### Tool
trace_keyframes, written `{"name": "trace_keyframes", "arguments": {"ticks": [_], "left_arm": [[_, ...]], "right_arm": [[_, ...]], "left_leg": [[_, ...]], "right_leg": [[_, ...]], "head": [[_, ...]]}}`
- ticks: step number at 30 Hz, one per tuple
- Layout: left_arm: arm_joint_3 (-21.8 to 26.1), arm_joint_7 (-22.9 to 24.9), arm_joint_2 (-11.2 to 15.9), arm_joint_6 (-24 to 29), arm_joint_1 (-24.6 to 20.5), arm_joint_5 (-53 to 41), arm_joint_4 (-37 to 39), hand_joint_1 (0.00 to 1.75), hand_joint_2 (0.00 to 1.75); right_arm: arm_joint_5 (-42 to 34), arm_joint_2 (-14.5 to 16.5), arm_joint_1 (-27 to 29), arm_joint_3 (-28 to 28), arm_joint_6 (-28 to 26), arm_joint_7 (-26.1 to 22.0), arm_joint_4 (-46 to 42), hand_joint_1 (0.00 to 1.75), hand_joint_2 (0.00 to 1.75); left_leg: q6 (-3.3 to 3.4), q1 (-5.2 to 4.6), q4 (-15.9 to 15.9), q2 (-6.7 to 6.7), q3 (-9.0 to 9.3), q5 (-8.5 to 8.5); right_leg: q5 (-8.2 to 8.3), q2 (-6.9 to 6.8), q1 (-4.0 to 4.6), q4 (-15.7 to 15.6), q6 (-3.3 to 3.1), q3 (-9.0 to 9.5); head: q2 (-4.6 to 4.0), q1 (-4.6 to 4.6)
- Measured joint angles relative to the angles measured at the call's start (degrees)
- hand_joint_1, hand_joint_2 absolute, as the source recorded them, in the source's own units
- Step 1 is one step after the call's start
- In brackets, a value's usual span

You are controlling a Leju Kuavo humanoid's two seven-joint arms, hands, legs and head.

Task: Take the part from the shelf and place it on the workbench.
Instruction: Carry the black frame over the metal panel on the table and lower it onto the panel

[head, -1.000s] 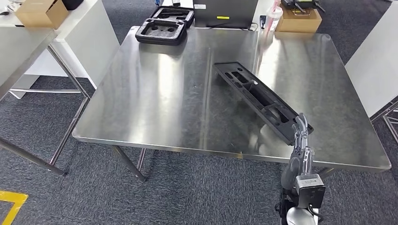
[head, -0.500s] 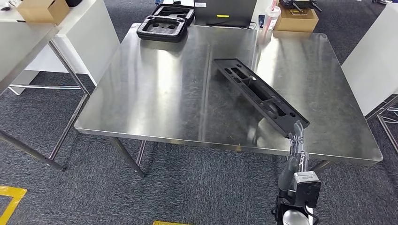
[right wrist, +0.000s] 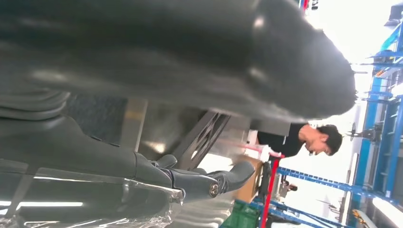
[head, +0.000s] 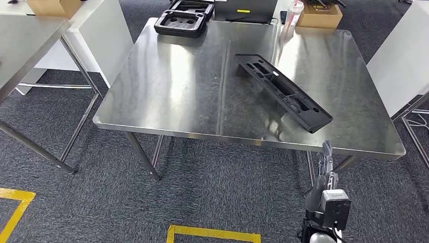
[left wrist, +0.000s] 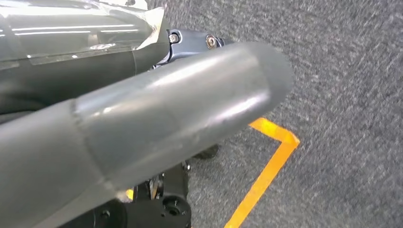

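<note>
The part [head: 283,91], a long black moulded tray with cut-outs, lies flat and diagonal on the steel workbench [head: 177,91], towards its right front. My right hand [head: 326,164] is just in front of the bench's front edge, apart from the part, fingers straight and holding nothing. The right wrist view has that hand's dark fingers [right wrist: 190,180] close up, with the bench beyond them. In the left wrist view my left hand [left wrist: 166,109] hangs over the carpet, thumb and fingers apart with nothing between them.
Black foam cases [head: 180,23], a dark box [head: 245,10], a cup [head: 292,10] and a cardboard box [head: 318,15] line the bench's far edge. A second table [head: 30,45] stands left, a white cabinet [head: 399,61] right. Yellow tape [head: 212,234] marks the carpet. A person [right wrist: 304,137] stands beyond the bench.
The whole view has pulled back from the bench, so the camera moved. My right hand, earlier at the part's near end, is now off it and in front of the bench edge.
</note>
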Motion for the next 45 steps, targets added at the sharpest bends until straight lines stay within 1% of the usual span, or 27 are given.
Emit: {"name": "trace_keyframes", "arguments": {"ticks": [1,2,3,4,5,6,7,8,9,10,11,12,13,14,16,17,18,19,20,21,22,23,25,38,42,43,45], "left_arm": [[0.05,-0.05,0.05,-0.02,0.03,-0.01,0.00,0.00,0.00],[0.12,-0.08,0.07,-0.04,0.07,-0.03,0.01,0.00,0.00],[0.22,-0.10,0.10,-0.06,0.10,-0.05,0.02,0.00,0.00],[0.33,-0.11,0.16,-0.07,0.12,-0.07,0.03,0.00,0.00],[0.43,-0.12,0.19,-0.07,0.13,-0.09,0.04,0.00,0.00],[0.51,-0.13,0.23,-0.05,0.13,-0.08,0.04,0.00,0.00],[0.55,-0.13,0.26,-0.05,0.14,-0.08,0.04,0.00,0.00],[0.56,-0.15,0.26,-0.06,0.14,-0.08,0.04,0.00,0.00],[0.56,-0.19,0.26,-0.06,0.14,-0.09,0.04,0.00,0.00],[0.56,-0.23,0.26,-0.06,0.14,-0.11,0.04,0.00,0.00],[0.56,-0.30,0.25,-0.06,0.13,-0.15,0.04,0.00,0.00],[0.56,-0.37,0.23,-0.05,0.10,-0.23,0.04,0.00,0.00],[0.57,-0.43,0.20,-0.04,0.09,-0.31,0.05,0.00,0.00],[0.58,-0.50,0.16,-0.02,0.10,-0.38,0.05,0.00,0.00],[0.63,-0.57,0.07,0.14,0.16,-0.48,0.10,0.00,0.00],[0.68,-0.58,-0.01,0.30,0.14,-0.52,0.13,0.00,0.00],[0.74,-0.55,-0.09,0.49,0.10,-0.56,0.15,0.00,0.00],[0.82,-0.49,-0.16,0.69,0.08,-0.61,0.17,0.00,0.00],[0.90,-0.39,-0.20,0.87,0.07,-0.73,0.19,0.00,0.00],[0.98,-0.24,-0.21,1.01,0.10,-0.88,0.19,0.00,0.00],[1.04,-0.06,-0.20,1.14,0.13,-1.05,0.20,0.00,0.00],[1.09,0.11,-0.20,1.22,0.14,-1.20,0.20,0.00,0.00],[1.13,0.32,-0.20,1.31,0.16,-1.30,0.20,0.00,0.00],[1.15,0.40,-0.20,1.35,0.17,-1.33,0.20,0.00,0.00],[1.20,0.96,-0.20,1.89,0.18,-1.71,0.21,0.00,0.00],[1.23,1.40,-0.21,2.22,0.18,-1.88,0.22,0.00,0.00],[1.34,2.57,-0.26,3.01,0.17,-2.21,0.25,0.00,0.00]], "right_arm": [[-0.03,-0.28,0.16,0.02,-0.24,0.07,0.48,0.00,0.00],[-0.08,-0.53,0.30,0.04,-0.43,0.14,0.98,0.00,0.00],[-0.13,-0.69,0.44,0.08,-0.53,0.20,1.44,0.00,0.00],[-0.18,-0.80,0.57,0.11,-0.61,0.24,1.85,0.00,0.00],[-0.21,-0.88,0.67,0.13,-0.65,0.27,2.16,0.00,0.00],[-0.23,-0.94,0.80,0.15,-0.69,0.29,2.48,0.00,0.00],[-0.26,-1.00,0.92,0.16,-0.77,0.34,2.78,0.00,0.00],[-0.31,-1.07,1.02,0.16,-0.96,0.47,3.14,0.00,0.00],[-0.45,-1.12,1.09,0.16,-1.21,0.70,3.58,0.00,0.00],[-0.68,-1.15,1.10,0.16,-1.53,1.05,4.16,0.00,0.00],[-0.99,-1.18,1.01,0.15,-1.93,1.50,4.99,0.00,0.00],[-1.46,-1.22,0.81,0.14,-2.25,1.94,6.14,0.00,0.00],[-2.07,-1.25,0.42,0.13,-2.43,2.26,7.77,0.00,0.00],[-2.81,-1.28,-0.22,0.11,-2.45,2.43,10.01,0.00,0.00],[-4.59,-1.28,-2.17,0.02,-2.12,2.32,16.38,0.00,0.00],[-5.52,-1.26,-3.43,-0.13,-1.84,2.19,20.37,0.00,0.00],[-6.30,-1.19,-4.77,-0.32,-1.67,2.10,24.67,0.00,0.00],[-6.85,-1.10,-6.23,-0.55,-1.67,2.18,29.15,0.00,0.00],[-7.16,-0.99,-7.78,-0.83,-1.98,2.70,33.85,0.00,0.00],[-6.94,-0.89,-9.31,-1.08,-2.98,3.76,38.58,0.00,0.00],[-6.38,-0.85,-10.73,-1.29,-4.47,5.31,42.97,0.00,0.00],[-5.72,-0.82,-11.78,-1.44,-5.97,6.85,46.47,0.00,0.00],[-4.72,-0.82,-12.68,-1.50,-7.95,8.66,49.72,0.00,0.00],[-4.45,-0.82,-12.84,-1.50,-8.50,9.25,50.54,0.00,0.00],[-3.89,-0.79,-13.58,-1.50,-10.33,12.32,54.16,0.00,0.00],[-3.99,-0.75,-13.89,-1.55,-10.86,14.04,56.15,0.00,0.00],[-4.65,-0.56,-14.46,-2.02,-11.55,18.12,61.31,0.00,0.00]], "left_leg": [[-0.26,0.08,0.11,-0.08,-0.16,0.15],[-0.59,0.19,0.52,-0.22,-0.44,-0.41],[-0.95,0.34,1.72,-0.38,-0.93,-1.95],[-1.37,0.55,4.06,-0.54,-1.74,-4.45],[-1.81,0.75,7.26,-0.63,-2.68,-7.35],[-2.19,1.00,10.93,-0.67,-3.61,-9.81],[-2.54,1.26,14.04,-0.68,-4.19,-11.13],[-2.85,1.56,15.63,-0.67,-4.04,-11.02],[-3.14,1.90,15.30,-0.66,-2.90,-9.77],[-3.41,2.26,12.99,-0.66,-0.77,-7.98],[-3.69,2.61,9.14,-0.69,2.09,-6.70],[-3.83,2.69,4.83,-0.83,4.99,-6.25],[-3.76,2.66,1.58,-0.94,6.99,-6.37],[-3.53,2.48,-0.47,-1.03,7.93,-6.81],[-2.41,1.96,-1.12,-0.99,7.41,-6.44],[-1.68,1.80,-1.26,-0.81,6.81,-5.79],[-0.83,1.70,-1.41,-0.64,6.16,-4.97],[-0.10,1.65,-1.58,-0.45,5.35,-4.07],[0.42,1.56,-1.62,-0.28,4.42,-3.20],[0.75,1.40,-1.57,-0.24,3.44,-2.41],[0.89,1.20,-1.50,-0.20,2.55,-1.63],[0.98,1.03,-1.42,-0.19,1.84,-1.00],[1.04,0.85,-1.33,-0.22,1.16,-0.35],[1.04,0.80,-1.30,-0.23,0.94,-0.21],[0.99,0.57,-1.10,-0.26,-0.23,0.60],[0.93,0.47,-1.00,-0.30,-0.86,1.10],[0.45,0.10,-0.82,-0.35,-2.13,2.56]], "right_leg": [[0.30,-0.07,-0.39,-0.07,-0.42,-0.33],[0.72,-0.16,-0.69,-0.17,-0.95,-0.57],[1.24,-0.28,-1.02,-0.30,-1.57,-1.02],[1.85,-0.39,-1.34,-0.39,-2.10,-1.53],[2.46,-0.45,-1.24,-0.35,-2.40,-2.13],[3.09,-0.49,-1.24,-0.28,-2.54,-2.92],[3.70,-0.50,-1.27,-0.19,-2.45,-3.65],[4.27,-0.52,-1.34,-0.07,-2.27,-4.44],[4.81,-0.53,-1.47,0.08,-1.99,-5.26],[5.32,-0.53,-1.63,0.25,-1.66,-6.02],[5.81,-0.53,-1.72,0.46,-1.26,-6.69],[6.32,-0.48,-1.75,0.65,-0.80,-7.26],[6.83,-0.45,-1.69,0.70,-0.31,-7.60],[7.36,-0.42,-1.58,0.65,0.23,-7.75],[8.58,-0.38,-1.43,-0.01,1.31,-7.86],[8.51,-0.36,-1.51,0.05,1.58,-8.13],[7.40,-0.35,-1.56,0.88,1.49,-8.72],[5.26,-0.33,-1.60,2.85,1.11,-9.68],[2.26,-0.32,-1.67,6.12,0.52,-10.79],[-0.54,-0.30,-1.58,9.99,0.15,-11.84],[-2.38,-0.28,-1.48,13.74,0.13,-12.51],[-3.30,-0.26,-1.40,16.55,0.28,-12.78],[-3.40,-0.24,-1.30,18.81,0.66,-12.69],[-3.17,-0.23,-1.28,18.92,0.77,-12.48],[-1.31,-0.23,-1.09,17.83,1.37,-10.42],[-0.57,-0.23,-0.93,14.71,1.34,-7.81],[-0.80,-0.24,-0.22,4.70,0.44,-1.01]], "head": [[0.00,0.01],[0.00,-0.01],[0.00,-0.10],[0.00,-0.20],[0.00,-0.32],[0.00,-0.43],[0.00,-0.44],[0.00,-0.45],[0.00,-0.46],[0.00,-0.46],[0.00,-0.50],[0.00,-0.57],[0.00,-0.58],[0.00,-0.58],[0.00,-0.46],[0.00,-0.46],[0.00,-0.36],[0.00,-0.23],[0.00,-0.08],[0.00,0.10],[0.00,0.17],[0.00,0.20],[0.00,0.23],[0.00,0.22],[0.00,0.25],[0.00,0.26],[0.00,0.18]]}}
